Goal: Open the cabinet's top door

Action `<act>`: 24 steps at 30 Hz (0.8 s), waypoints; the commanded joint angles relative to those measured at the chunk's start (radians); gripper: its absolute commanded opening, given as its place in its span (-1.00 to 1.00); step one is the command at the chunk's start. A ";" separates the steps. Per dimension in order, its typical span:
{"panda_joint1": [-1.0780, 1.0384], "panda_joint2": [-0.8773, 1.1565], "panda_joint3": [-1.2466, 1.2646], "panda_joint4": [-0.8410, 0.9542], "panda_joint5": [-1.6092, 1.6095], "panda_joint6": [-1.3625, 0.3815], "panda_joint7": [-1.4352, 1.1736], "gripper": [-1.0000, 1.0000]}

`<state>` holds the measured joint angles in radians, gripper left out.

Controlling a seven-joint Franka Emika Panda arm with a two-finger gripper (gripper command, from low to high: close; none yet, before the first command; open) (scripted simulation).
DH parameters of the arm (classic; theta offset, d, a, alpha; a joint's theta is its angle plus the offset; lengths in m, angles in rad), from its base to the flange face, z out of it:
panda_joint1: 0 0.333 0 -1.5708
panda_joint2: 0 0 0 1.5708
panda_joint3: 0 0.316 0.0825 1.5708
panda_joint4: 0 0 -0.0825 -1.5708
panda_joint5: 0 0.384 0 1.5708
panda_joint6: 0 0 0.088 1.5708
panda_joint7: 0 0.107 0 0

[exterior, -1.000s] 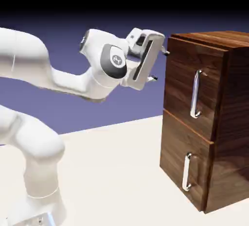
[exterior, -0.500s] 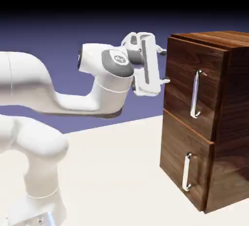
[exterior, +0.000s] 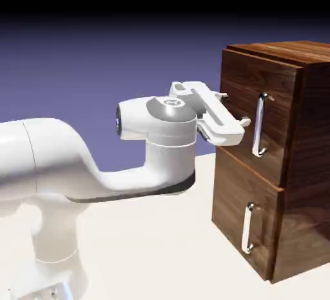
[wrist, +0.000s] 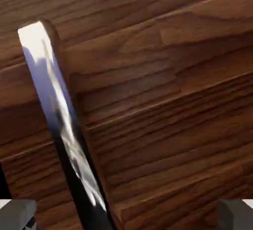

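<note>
Open pincer before the top door of a two-door cabinet

Exterior view. A pale table (exterior: 155, 240) stretches beneath a blue-violet backdrop (exterior: 129, 66). The tall, dark walnut cabinet (exterior: 312, 144) stands upright at the exterior view's right. The white robot arm (exterior: 171, 157) enters from the left, bends near the middle, and reaches toward the cabinet's front. The top door (exterior: 240, 111) forms the upper part of that front and lies closed against the body; the lower door (exterior: 242, 205), also closed, sits directly beneath it. The pincer (exterior: 233, 110) is before the top door, tilted, to the left of the long silver handle (exterior: 259, 124) — its two fingers are spread wide and pinch nothing. The long handle runs vertically on the top door, toward the door's right side. A shorter silver handle (exterior: 247, 228) stands vertically on the lower door.

Hand view. Dark, banded wood grain fills most of the field. The long handle crosses the left part at a slant, from the upper left down to the bottom edge. The grey fingertips (wrist: 235, 215) show at the bottom left and bottom right — well apart, with the handle's visible lower end nearer the left one.
</note>
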<state>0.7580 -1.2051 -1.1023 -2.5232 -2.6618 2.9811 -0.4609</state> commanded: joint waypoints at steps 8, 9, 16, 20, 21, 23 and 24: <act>0.097 -0.044 -0.102 0.046 -0.221 -0.017 -0.097 0.00; 0.133 -0.036 -0.115 0.069 -0.225 -0.029 -0.096 0.00; 0.164 0.003 -0.106 0.061 -0.219 -0.129 -0.068 -1.00; 0.037 0.084 -0.008 -0.026 -0.236 -0.200 0.074 -1.00; 0.001 0.101 0.022 -0.051 -0.229 -0.220 0.101 -1.00; -0.071 0.146 0.087 -0.087 -0.229 -0.244 0.176 -1.00; -0.103 0.171 0.118 -0.097 -0.236 -0.249 0.220 -1.00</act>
<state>0.6553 -1.0343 -0.9842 -2.6201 -2.8973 2.7313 -0.2412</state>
